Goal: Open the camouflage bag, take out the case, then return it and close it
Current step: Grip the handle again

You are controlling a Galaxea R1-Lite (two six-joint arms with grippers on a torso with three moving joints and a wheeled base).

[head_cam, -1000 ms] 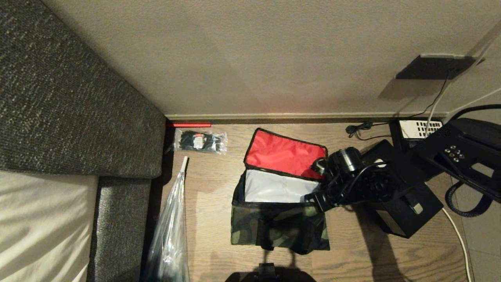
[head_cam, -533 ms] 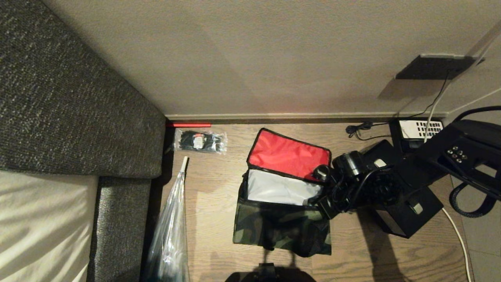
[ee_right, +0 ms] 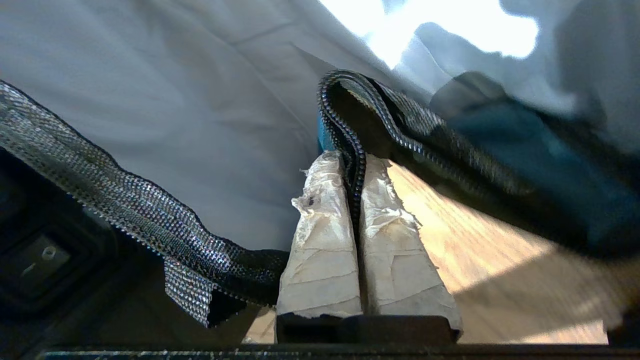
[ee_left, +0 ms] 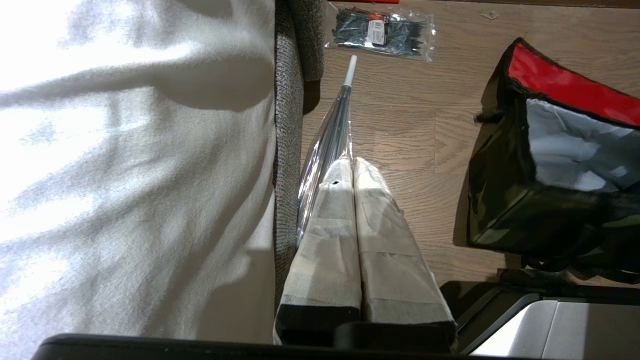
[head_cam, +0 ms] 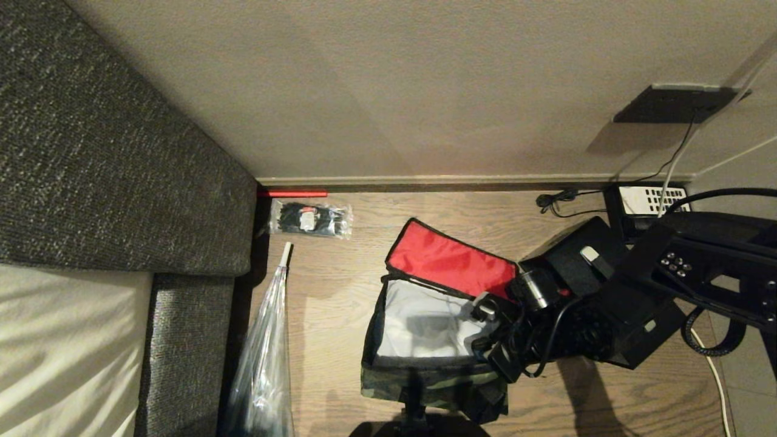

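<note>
The right claw (ee_right: 356, 170) is pinched tight on the black edge of the camouflage bag (head_cam: 425, 379), at the bag's right side. The bag sits open on the floor (head_cam: 340, 303). The case (head_cam: 607, 303) lies just right of the bag. The left claw (ee_left: 352, 167) is closed, left of the bag.

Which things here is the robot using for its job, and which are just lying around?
For the job:
- camouflage bag, lid open
- case, out on the floor beside the bag
- right gripper, pinching the bag's black edge

Just lying about:
- clear packet
- telephone
- sofa
- clear plastic umbrella
- left gripper, parked
</note>
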